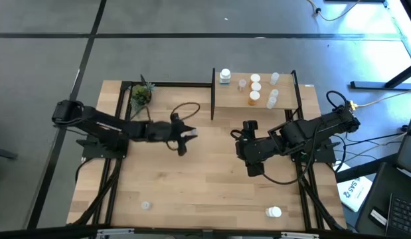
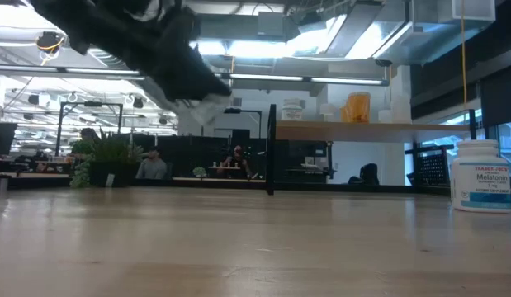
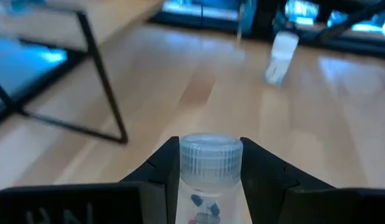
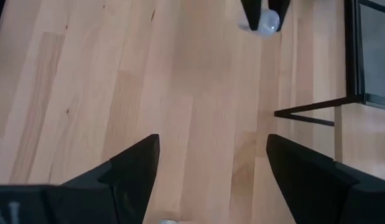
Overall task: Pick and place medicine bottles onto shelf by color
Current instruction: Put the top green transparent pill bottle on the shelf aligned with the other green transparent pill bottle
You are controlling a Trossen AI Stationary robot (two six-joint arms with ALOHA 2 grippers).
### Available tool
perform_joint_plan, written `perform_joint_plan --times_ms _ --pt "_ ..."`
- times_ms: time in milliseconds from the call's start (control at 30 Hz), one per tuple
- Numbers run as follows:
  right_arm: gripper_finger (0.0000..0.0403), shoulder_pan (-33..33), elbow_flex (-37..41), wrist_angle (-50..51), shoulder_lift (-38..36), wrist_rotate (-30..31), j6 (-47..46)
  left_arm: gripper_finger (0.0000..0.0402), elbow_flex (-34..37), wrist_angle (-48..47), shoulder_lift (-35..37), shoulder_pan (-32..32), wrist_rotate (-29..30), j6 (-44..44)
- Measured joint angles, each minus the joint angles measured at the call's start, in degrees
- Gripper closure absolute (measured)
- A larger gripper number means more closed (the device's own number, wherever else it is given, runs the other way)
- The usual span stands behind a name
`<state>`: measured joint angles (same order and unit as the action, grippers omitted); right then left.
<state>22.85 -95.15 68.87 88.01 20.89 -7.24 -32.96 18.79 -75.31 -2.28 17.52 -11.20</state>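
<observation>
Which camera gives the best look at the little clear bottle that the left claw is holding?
The left wrist view: the clear bottle shows at its bottom centre, clamped by the left gripper. The high view shows a pale speck, the right wrist view its tip; the low view a pale blur.

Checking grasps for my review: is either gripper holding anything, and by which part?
The left gripper clamps a small clear ribbed-cap pill bottle by its sides just below the cap. The right gripper is open, empty.

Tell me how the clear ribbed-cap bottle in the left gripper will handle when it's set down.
The clear bottle looks nearly empty, only a few pills inside, so probably light. The left gripper clamps its smooth round wall, so it could slip. Narrow and cylindrical, it may tip and roll if released tilted.
</observation>
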Motion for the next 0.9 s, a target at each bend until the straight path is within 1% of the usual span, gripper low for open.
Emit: perform_joint_plan --times_ms 67,200,267,333,433,600,767,900 --pt "0.0106 0.33 0.0 0.29 -0.04 0.09 0.06 0.0284 -0.02 2.82 -0.81 -3.72 4.99 0.22" --pt "0.0106 1.35 0.0 0.28 -0.3 0.41 -0.05 0.0284 -0.02 11.1 -3.27 -10.28 12.64 1.13" --pt "0.0106 1.84 0.0 0.09 -0.36 0.44 -0.07 0.0284 -0.02 15.89 -5.58 -12.74 15.67 1.69" --pt "0.0106 2.31 0.0 -0.17 -0.35 0.38 -0.08 0.0284 -0.02 21.23 -8.05 -14.64 17.34 2.69" --pt "0.0106 2.86 0.0 -1.22 -0.35 0.04 -0.9 0.0284 -0.02 30.87 -11.93 -16.28 17.71 3.34" --pt "0.0106 3.69 0.0 -1.72 -0.33 0.02 -3.08 0.0284 -0.02 45.06 -18.97 -17.52 17.63 6.76" --pt "0.0106 4.16 0.0 -2.13 -0.04 0.02 -3.0 0.0284 -0.08 56.96 -27.72 -17.5 15.09 6.89" --pt "0.0106 4.16 0.0 -2.89 0.11 0.02 -2.95 0.0284 -0.08 65.12 -32.89 -17.05 12.88 8.27"
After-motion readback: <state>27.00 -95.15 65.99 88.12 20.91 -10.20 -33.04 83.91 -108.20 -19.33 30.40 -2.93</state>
